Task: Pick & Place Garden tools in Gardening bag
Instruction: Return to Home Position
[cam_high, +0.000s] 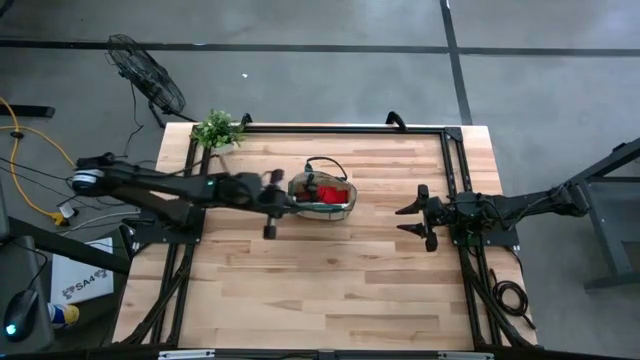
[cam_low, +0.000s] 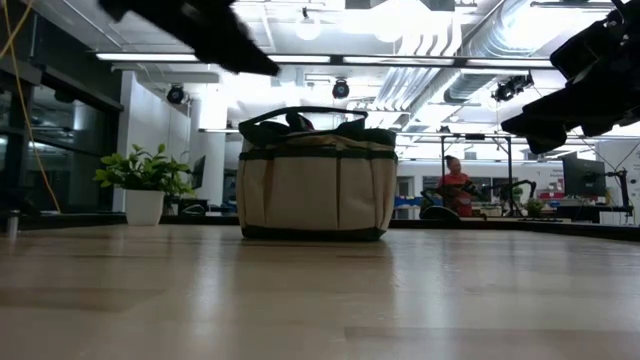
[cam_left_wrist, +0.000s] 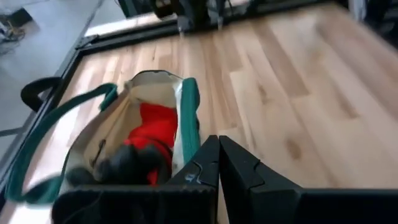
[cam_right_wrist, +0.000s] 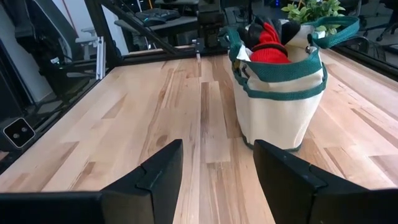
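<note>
**1. Location.** The bag (cam_low: 315, 190) is standing upright on the desk (cam_high: 330, 290), toward the far middle. The plant (cam_low: 145, 172) is sitting well apart at the far left corner.

**2. Appearance.** The bag is showing tan fabric walls, a dark green band at rim and base, and a thin green strap (cam_right_wrist: 336, 28) looping over the mouth. Red gloves (cam_right_wrist: 268, 45) are lying on top inside, bulging above the rim. Dark shapes beside them are too unclear to name. No tool is lying loose on the desk in the high view.

**3. Pincers.** The left pincer (cam_left_wrist: 218, 146) is hanging just beside the bag, higher than its rim, with its fingers pressed together and holding nothing. The right pincer (cam_right_wrist: 217, 149) is waiting well apart at the right side of the desk, pointing at the bag, with its fingers partly open and empty.

**4. Handling (judgement).** The walls are looking soft, so a squeeze on one wall is likely to fold or tip the bag. With tools inside, it is probably bottom-heavy. Take hold at the top of the strap or on the rim band. The gloves are light and compressible, so pinch them at the bunched middle. Loading is appearing complete, and only clearing the arms is remaining.
</note>
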